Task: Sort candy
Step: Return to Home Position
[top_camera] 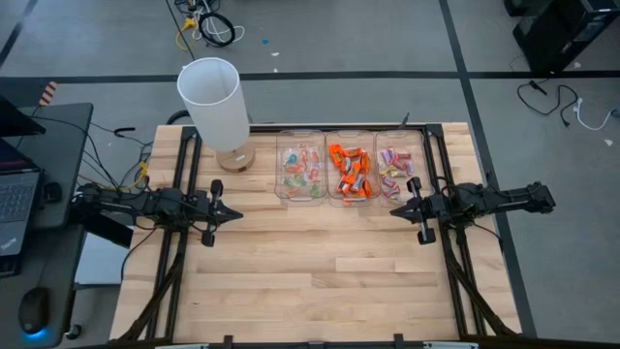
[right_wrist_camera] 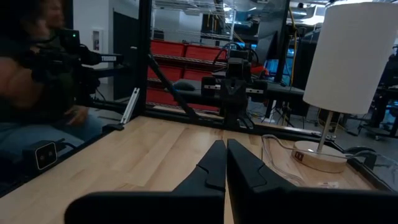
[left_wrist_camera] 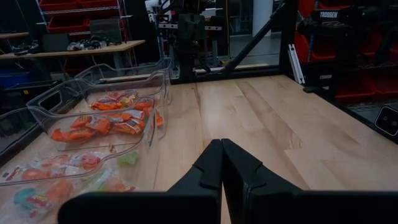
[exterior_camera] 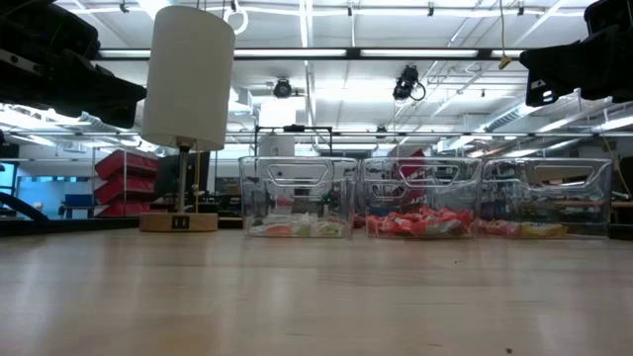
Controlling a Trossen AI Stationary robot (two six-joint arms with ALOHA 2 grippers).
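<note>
The candy lies sorted in three clear trays at the table's far side: pale green-and-pink sweets (top_camera: 301, 171) in the left tray, orange ones (top_camera: 350, 171) in the middle tray, pink-and-yellow ones (top_camera: 394, 169) in the right tray. My left gripper (top_camera: 238, 214) is shut and level at the table's left side, pointing right, with nothing in it. My right gripper (top_camera: 393, 209) is shut and level at the right side, pointing left, just near of the right tray. In the left wrist view the trays (left_wrist_camera: 102, 121) stand beside my shut fingers (left_wrist_camera: 222, 149).
A table lamp with a tall white shade (top_camera: 213, 102) on a wooden base (top_camera: 233, 159) stands at the far left, beside the trays. The near half of the wooden table (top_camera: 310, 281) is bare. A person sits beyond the table's near edge (right_wrist_camera: 25, 81).
</note>
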